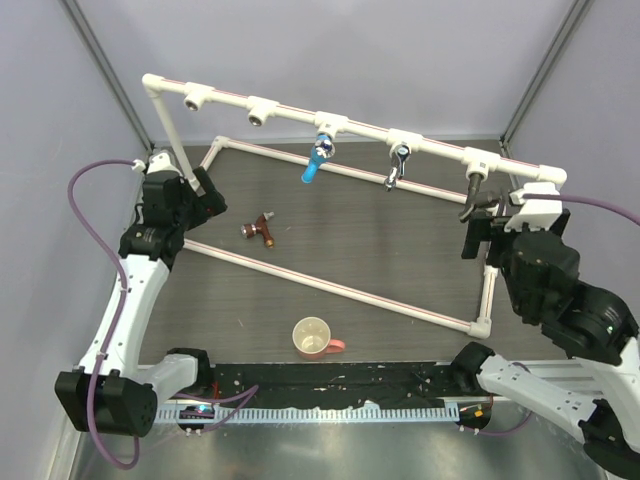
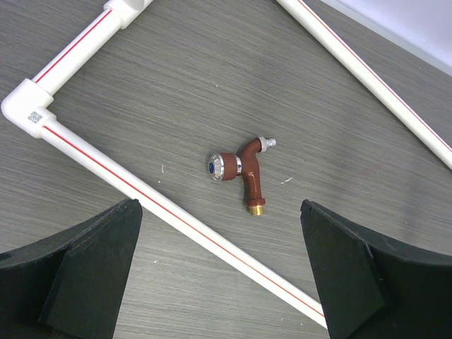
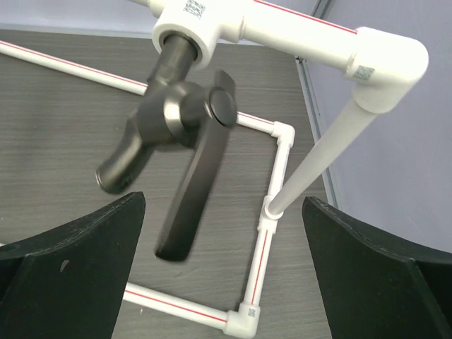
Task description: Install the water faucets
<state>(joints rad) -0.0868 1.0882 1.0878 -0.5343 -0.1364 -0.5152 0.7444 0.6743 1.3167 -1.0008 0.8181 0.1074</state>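
Copper-coloured faucet is found on the desk, just ahead of the left claw, centred between its released fingers. The claw is best lowered squarely over the brown body, clear of the white pipe nearer the fingers, before being closed. The right claw is likewise released; the dark faucet, seated in its socket, is directly before it. In the cup, well behind both claws, no contents are seen.
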